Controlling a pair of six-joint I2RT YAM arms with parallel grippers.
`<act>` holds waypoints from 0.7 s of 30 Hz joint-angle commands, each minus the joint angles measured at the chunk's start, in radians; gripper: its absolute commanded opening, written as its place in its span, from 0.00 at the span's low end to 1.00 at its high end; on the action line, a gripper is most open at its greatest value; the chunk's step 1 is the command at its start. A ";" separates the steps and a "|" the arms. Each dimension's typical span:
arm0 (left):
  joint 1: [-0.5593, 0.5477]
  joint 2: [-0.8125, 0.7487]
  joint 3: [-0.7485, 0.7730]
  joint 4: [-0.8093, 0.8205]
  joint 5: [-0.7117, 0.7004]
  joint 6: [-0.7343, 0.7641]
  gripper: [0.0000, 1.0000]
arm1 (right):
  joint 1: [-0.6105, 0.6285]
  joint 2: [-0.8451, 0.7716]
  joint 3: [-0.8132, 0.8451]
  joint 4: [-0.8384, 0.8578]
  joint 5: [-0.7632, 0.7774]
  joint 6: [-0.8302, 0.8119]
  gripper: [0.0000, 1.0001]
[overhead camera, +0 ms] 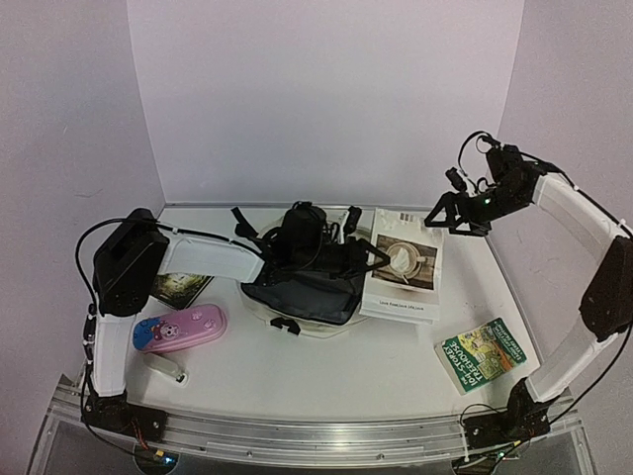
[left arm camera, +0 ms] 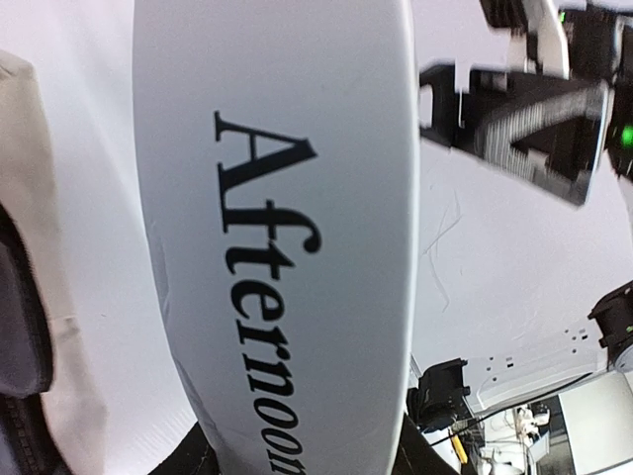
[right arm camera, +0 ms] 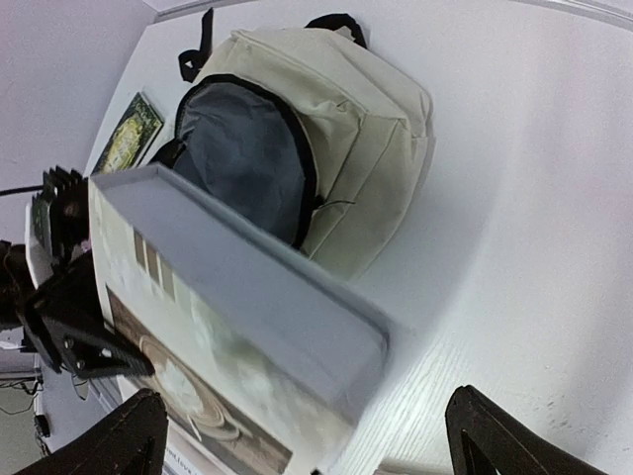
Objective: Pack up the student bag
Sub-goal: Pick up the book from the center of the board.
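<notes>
On the table [overhead camera: 326, 381], centre, the student bag [right arm camera: 366, 129] gapes, grey lining plainest from the right wrist; left wrist alone reads "Afternoon" on the book [left arm camera: 277, 247] pinched by left gripper [overhead camera: 364, 259]; right gripper [overhead camera: 450, 220] spread.

Table [overhead camera: 326, 371]: student bag [overhead camera: 307, 295], pencil case [overhead camera: 180, 329], green book [overhead camera: 482, 353].

Left gripper [overhead camera: 368, 259] reaches forward clamping a book [overhead camera: 406, 259]; right gripper [overhead camera: 457, 224] hovers raised, jaws apart.
</notes>
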 commanded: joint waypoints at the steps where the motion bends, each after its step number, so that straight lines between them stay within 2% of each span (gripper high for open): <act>1: 0.062 -0.128 -0.078 0.161 -0.062 0.001 0.00 | -0.002 -0.059 -0.061 0.064 -0.115 0.065 0.98; 5: 0.109 -0.213 -0.192 0.309 -0.144 -0.051 0.00 | -0.002 -0.102 -0.136 0.199 -0.199 0.181 0.98; 11: 0.144 -0.305 -0.330 0.496 -0.326 -0.071 0.02 | 0.034 -0.126 -0.257 0.531 -0.308 0.441 0.98; 15: 0.147 -0.323 -0.361 0.608 -0.378 -0.093 0.03 | 0.152 -0.074 -0.243 0.559 -0.285 0.441 0.98; 21: 0.148 -0.305 -0.398 0.753 -0.446 -0.152 0.03 | 0.228 -0.041 -0.223 0.696 -0.285 0.510 0.98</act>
